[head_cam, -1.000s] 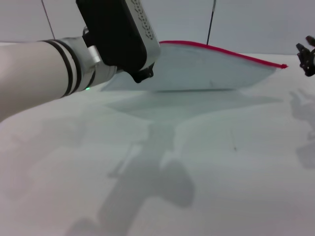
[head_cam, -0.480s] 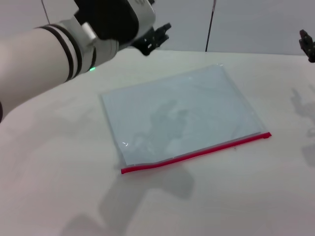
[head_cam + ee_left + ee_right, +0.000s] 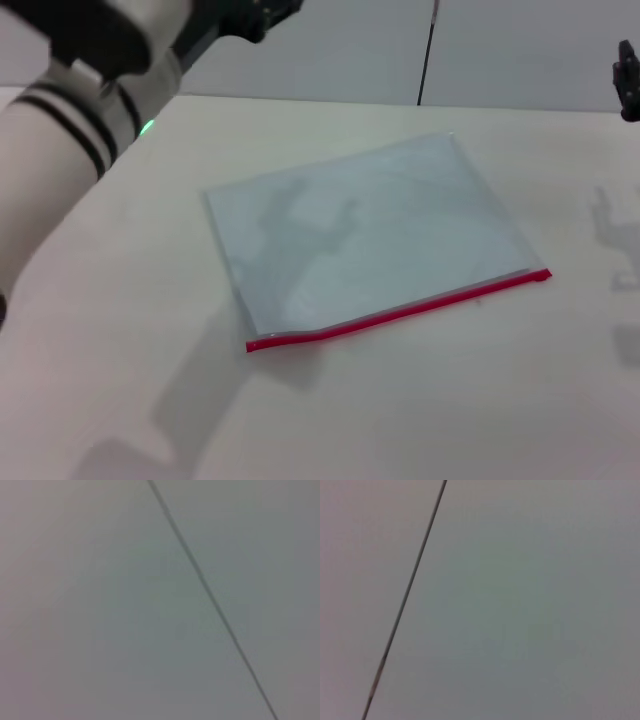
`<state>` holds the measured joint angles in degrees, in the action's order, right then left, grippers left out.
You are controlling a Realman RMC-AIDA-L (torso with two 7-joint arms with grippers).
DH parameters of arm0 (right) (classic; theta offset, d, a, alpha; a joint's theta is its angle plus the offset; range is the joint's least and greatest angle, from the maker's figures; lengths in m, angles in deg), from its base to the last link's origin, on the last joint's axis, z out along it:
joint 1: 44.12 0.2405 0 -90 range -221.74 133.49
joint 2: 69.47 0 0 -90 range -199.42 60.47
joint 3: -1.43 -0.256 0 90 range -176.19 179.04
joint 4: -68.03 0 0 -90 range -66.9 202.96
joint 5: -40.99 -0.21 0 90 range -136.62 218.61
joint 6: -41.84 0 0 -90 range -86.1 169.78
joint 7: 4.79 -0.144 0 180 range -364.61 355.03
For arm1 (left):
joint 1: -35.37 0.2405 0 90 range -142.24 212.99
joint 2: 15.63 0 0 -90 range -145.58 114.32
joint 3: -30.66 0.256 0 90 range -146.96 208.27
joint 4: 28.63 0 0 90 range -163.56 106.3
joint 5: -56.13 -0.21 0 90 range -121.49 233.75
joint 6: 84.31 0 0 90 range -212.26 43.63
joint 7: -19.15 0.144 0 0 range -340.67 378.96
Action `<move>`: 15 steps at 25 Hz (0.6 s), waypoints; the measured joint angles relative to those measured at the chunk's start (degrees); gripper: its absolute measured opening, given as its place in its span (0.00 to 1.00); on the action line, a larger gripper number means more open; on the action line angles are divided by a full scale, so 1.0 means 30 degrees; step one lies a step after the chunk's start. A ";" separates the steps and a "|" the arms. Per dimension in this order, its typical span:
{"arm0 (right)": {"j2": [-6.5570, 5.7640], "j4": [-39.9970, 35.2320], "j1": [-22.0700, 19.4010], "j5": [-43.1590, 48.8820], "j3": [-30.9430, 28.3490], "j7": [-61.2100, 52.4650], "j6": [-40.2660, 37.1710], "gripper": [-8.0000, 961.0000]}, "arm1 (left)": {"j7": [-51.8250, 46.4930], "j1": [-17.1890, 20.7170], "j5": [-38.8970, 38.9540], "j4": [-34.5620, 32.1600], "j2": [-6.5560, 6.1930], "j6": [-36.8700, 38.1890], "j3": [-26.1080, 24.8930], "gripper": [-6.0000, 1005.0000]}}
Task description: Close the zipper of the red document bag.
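The red document bag [image 3: 365, 235] lay flat on the pale table [image 3: 450, 400], in the middle of the head view and turned a little askew. Its zipper [image 3: 398, 312], a thin red strip, ran along the long edge nearest the robot, from the bag's left corner to its right corner. A second earlier the bag had been held up off the table by the left arm, with the red edge on top; half a second earlier it was already lying flat with the red edge nearest the robot, and it had not shifted since.

The left pincer [image 3: 262, 12] had risen to the upper left of the view, well apart from the bag and holding nothing. Only its dark tip showed at the frame's edge, so whether its fingers were spread or closed could not be told. The right pincer [image 3: 628, 82] sat at the far right edge, also well apart from the bag, empty, its fingers likewise unclear.

Both wrist views showed only a blank grey surface crossed by a dark line.

The repositioning looked finished. The zipping itself appeared not yet begun, though the slider was too small to pick out.
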<state>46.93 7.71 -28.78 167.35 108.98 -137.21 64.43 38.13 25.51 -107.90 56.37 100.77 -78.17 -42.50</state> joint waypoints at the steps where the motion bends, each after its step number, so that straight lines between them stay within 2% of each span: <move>1: -0.0004 0.0593 0.0074 -0.0001 0.0568 -0.0673 0.1245 0.51 | -0.0298 -0.0052 0.0141 -0.0835 0.0005 0.1298 0.0026 0.81; 3: 0.0001 0.1844 0.0260 0.0001 0.1664 -0.2102 0.3381 0.51 | -0.0847 -0.0356 0.0665 -0.2995 0.0008 0.4180 0.0099 0.87; 5: -0.0001 0.3339 0.0555 0.0003 0.2857 -0.4136 0.5716 0.51 | -0.1099 -0.0936 0.1549 -0.5790 0.0014 0.7455 0.0255 0.87; 9: 0.0013 0.7017 0.1496 0.0010 0.4334 -0.7857 0.9209 0.51 | -0.1179 -0.2366 0.2966 -1.0440 0.0036 1.1032 0.0508 0.87; 10: 0.0018 0.7809 0.1692 0.0003 0.4553 -0.8514 0.9828 0.51 | -0.1179 -0.2366 0.2966 -1.0440 0.0036 1.1032 0.0508 0.87; 12: 0.0038 0.9104 0.2040 -0.0202 0.4941 -0.9375 1.0646 0.51 | -0.1251 -0.2988 0.4511 -1.3123 0.0054 1.3233 0.0967 0.87; 15: 0.0049 1.0172 0.2458 -0.1609 0.5594 -0.9560 1.0866 0.51 | -0.1399 -0.3430 0.6019 -1.5043 0.0074 1.5347 0.1701 0.87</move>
<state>47.07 38.22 -21.41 162.52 125.76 -165.89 97.03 33.94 15.22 -89.84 11.24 100.99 -32.13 -37.40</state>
